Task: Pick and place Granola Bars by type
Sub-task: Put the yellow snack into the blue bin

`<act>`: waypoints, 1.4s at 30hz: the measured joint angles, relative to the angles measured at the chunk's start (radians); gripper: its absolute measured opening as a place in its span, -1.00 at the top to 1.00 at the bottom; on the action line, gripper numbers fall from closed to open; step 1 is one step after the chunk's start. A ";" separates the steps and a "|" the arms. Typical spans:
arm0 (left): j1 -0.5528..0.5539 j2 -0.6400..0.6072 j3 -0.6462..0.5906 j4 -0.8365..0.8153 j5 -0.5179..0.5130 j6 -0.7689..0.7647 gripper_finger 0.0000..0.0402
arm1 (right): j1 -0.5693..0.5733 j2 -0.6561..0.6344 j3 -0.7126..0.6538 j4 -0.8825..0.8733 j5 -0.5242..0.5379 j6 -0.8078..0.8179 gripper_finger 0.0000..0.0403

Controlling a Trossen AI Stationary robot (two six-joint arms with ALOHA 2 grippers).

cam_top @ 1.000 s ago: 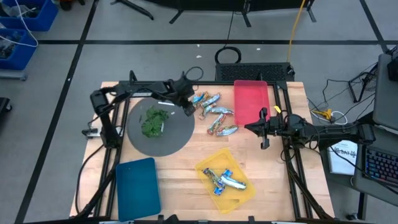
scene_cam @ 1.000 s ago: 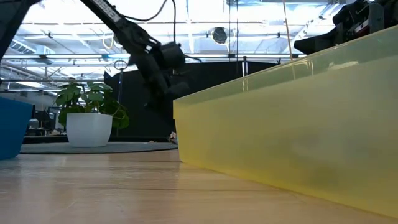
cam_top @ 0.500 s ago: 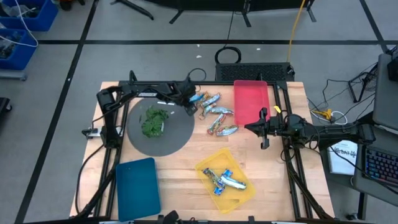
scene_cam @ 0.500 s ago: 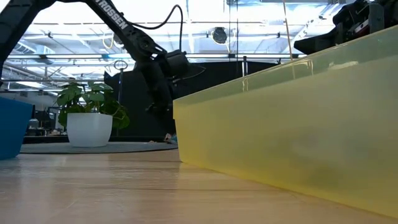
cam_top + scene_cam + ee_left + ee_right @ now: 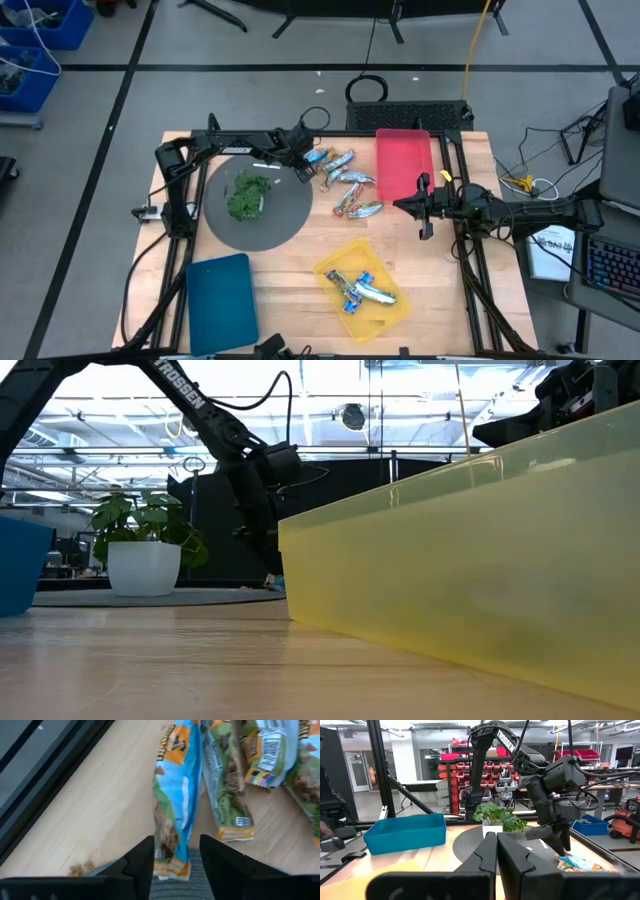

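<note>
Several granola bars (image 5: 346, 180) lie in a loose pile on the wood, between the grey round mat (image 5: 285, 222) and the red tray (image 5: 404, 165). More bars (image 5: 361, 289) lie in the yellow tray (image 5: 392, 311). My left gripper (image 5: 304, 165) is low at the pile's left end, open. In the left wrist view its fingers (image 5: 145, 860) stand on either side of the near end of a blue-and-green bar (image 5: 176, 795), whose tip rests on the mat's edge. My right gripper (image 5: 420, 207) waits, shut (image 5: 496, 837), right of the pile.
A green plant in a white pot (image 5: 145, 550) stands on the grey mat (image 5: 150, 597). A blue tray (image 5: 222, 300) sits at the near left. The yellow tray's wall (image 5: 460, 560) fills much of the low view. Black frame rails (image 5: 455, 150) border the table.
My left gripper has moved a little at the left end of the bar pile. The bars and my right arm have kept still.
</note>
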 joint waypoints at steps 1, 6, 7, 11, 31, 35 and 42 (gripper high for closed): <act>0.004 0.000 0.000 -0.008 0.000 -0.007 0.21 | 0.000 0.000 0.000 0.000 0.000 0.000 0.98; 0.025 0.000 0.000 -0.061 0.000 -0.031 0.26 | 0.000 0.000 0.000 0.000 0.000 0.000 0.98; 0.027 0.000 0.000 -0.065 0.000 -0.037 0.27 | 0.000 0.000 0.000 0.000 0.000 0.000 0.98; 0.027 0.000 0.000 -0.055 0.008 -0.046 0.34 | 0.000 0.000 0.000 0.000 0.000 0.000 0.98; 0.023 0.050 0.001 -0.026 0.073 -0.021 0.97 | 0.000 0.000 0.000 0.000 0.000 0.000 0.98; -0.001 -0.007 -0.006 -0.057 0.017 -0.018 0.99 | 0.000 0.000 0.000 0.000 0.000 0.000 0.98; -0.072 -0.183 -0.003 -0.085 -0.019 -0.002 0.99 | 0.000 0.000 0.000 0.000 0.000 0.000 0.98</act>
